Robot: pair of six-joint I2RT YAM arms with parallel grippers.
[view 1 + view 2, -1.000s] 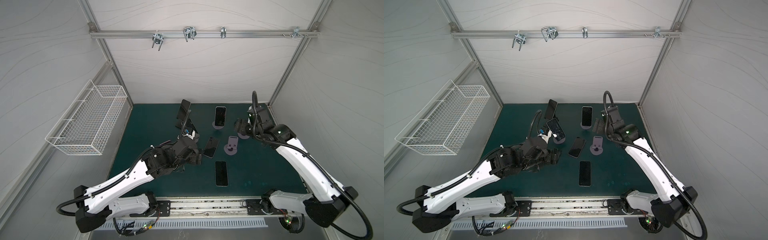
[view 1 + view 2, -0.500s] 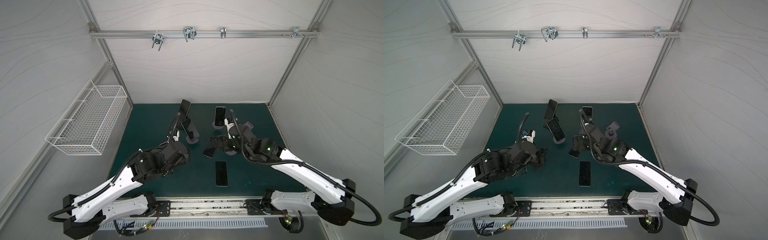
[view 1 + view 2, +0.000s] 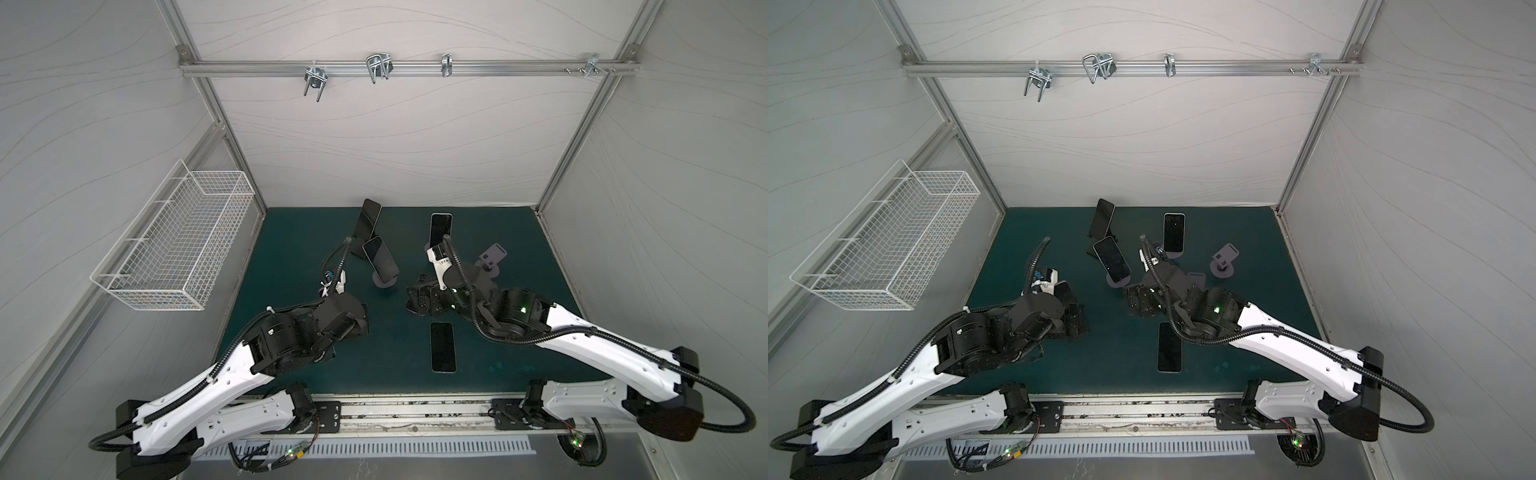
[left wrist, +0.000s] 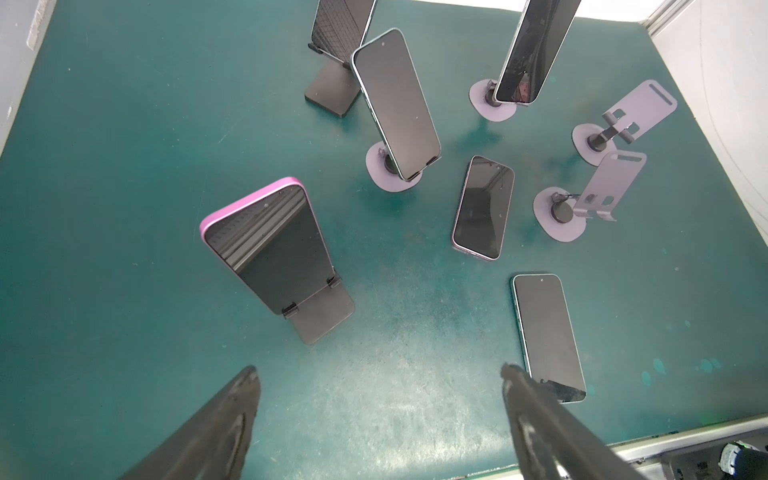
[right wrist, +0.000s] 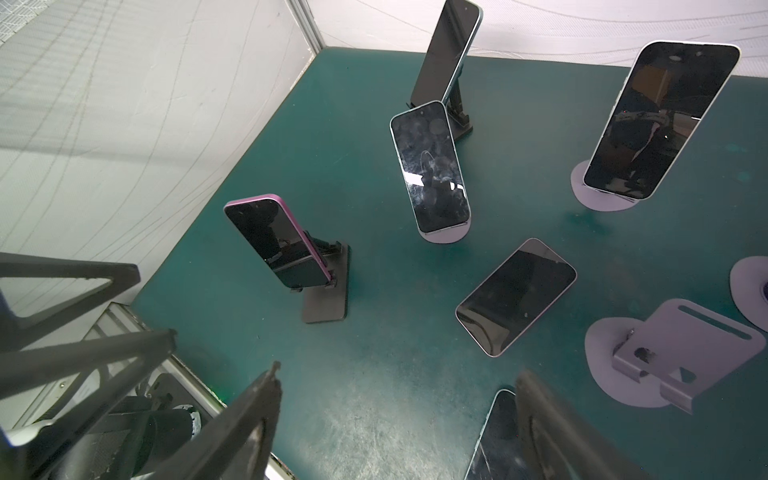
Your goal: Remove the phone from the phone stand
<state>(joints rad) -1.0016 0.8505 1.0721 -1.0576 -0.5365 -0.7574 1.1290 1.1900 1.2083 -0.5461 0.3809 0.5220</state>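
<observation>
On the green-matted table [image 4: 104, 145] a pink-edged phone [image 4: 266, 245] is propped, tilted back, on a black stand [image 4: 322, 316] just ahead of the left gripper [image 4: 380, 374], whose jaws are spread empty. The right gripper [image 5: 399, 374], likewise spread, is judged farther off.

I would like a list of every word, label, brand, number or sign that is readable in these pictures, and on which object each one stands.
No text is readable in any view.
Phone screens, for example the pink-edged phone on its black stand: dark, no writing.
The empty purple stand: no brand visible.
The white housing on the right arm: faint dark marks, too small to read.
</observation>
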